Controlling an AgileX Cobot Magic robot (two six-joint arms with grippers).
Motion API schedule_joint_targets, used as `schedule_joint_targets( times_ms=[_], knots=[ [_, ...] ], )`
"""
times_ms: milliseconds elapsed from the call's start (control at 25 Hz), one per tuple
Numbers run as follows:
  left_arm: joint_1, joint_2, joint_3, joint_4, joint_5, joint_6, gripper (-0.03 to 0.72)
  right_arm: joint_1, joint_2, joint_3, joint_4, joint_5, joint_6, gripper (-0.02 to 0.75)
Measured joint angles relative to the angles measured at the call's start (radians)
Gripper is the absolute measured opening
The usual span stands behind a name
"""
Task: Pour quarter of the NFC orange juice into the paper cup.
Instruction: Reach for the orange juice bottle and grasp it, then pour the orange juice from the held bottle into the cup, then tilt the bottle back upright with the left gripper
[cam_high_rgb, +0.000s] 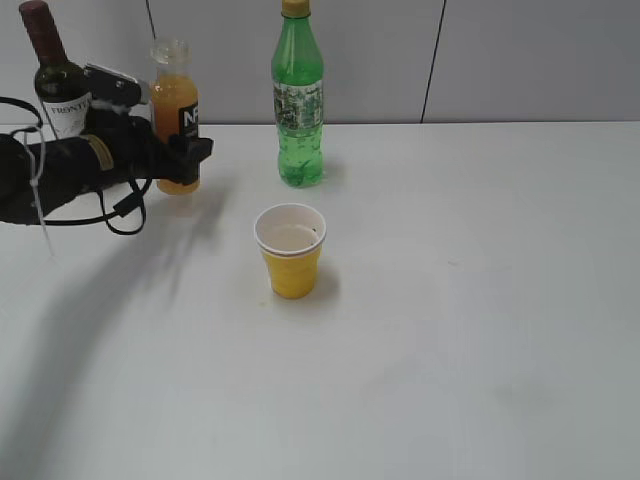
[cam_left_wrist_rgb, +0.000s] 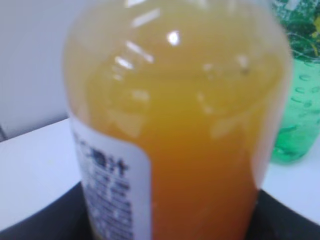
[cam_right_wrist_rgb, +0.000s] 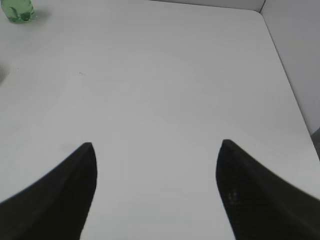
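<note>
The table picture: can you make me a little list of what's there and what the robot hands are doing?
juice bottle: NFC orange juice, upright, back left, cap off
left gripper: around the juice bottle's lower part; grip unclear
paper cup: yellow, upright, middle, in front of the bottles, no orange juice inside
green bottle: upright, back middle, capped
wine bottle: far left, behind the arm
right gripper: open over bare table

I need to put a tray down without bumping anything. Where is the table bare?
Bare: the table right of the paper cup and in front of it. Crowded: the back left, where the left gripper meets the NFC orange juice, between wine bottle and green bottle.
</note>
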Motion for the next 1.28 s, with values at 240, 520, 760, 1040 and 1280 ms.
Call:
schedule_joint_targets(
  times_ms=[240,520,760,1040,1280],
  knots=[
    [0.000,-0.240,0.158,-0.004,0.064,0.049,0.444,0.000,0.000,0.000,0.000,0.000,0.000,0.590],
    [0.000,-0.472,0.427,-0.078,0.097,0.139,0.444,0.000,0.000,0.000,0.000,0.000,0.000,0.590],
    [-0.026,-0.605,0.535,-0.123,0.245,0.251,0.444,0.000,0.000,0.000,-0.001,0.000,0.000,0.590],
    [-0.125,-0.659,0.538,-0.234,0.315,0.437,0.444,0.000,0.000,0.000,-0.001,0.000,0.000,0.590],
    [-0.163,-0.647,0.540,-0.534,0.327,0.753,0.444,0.000,0.000,0.000,-0.001,0.000,0.000,0.590]
  ],
)
